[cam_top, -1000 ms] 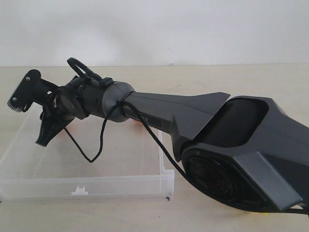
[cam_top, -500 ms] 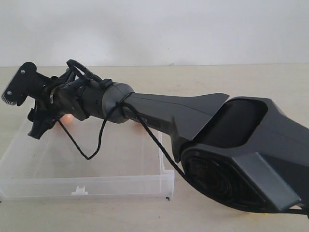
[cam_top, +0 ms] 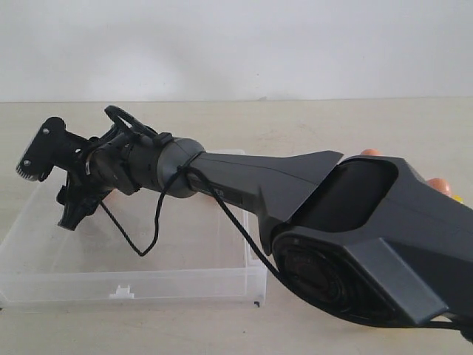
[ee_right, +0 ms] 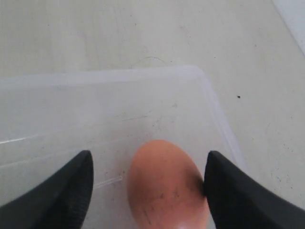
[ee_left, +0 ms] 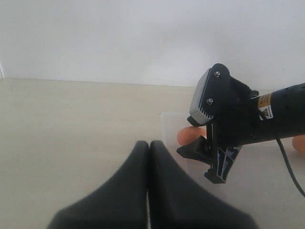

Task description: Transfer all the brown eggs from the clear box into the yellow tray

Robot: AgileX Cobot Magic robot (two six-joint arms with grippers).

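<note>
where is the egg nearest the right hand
In the right wrist view the brown egg lies on the floor of the clear box, near a corner, between the open fingers of the right hand, at the exterior view's left.

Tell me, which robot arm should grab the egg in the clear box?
Right. The right gripper is open around a brown egg in the clear box, so it probably just needs to close. The left gripper is shut and farther from that egg.

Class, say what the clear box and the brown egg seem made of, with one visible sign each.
The clear box looks like glossy see-through plastic: the table shows through. The egg seems real shell, possibly imitation: matte brown, faintly speckled.
</note>
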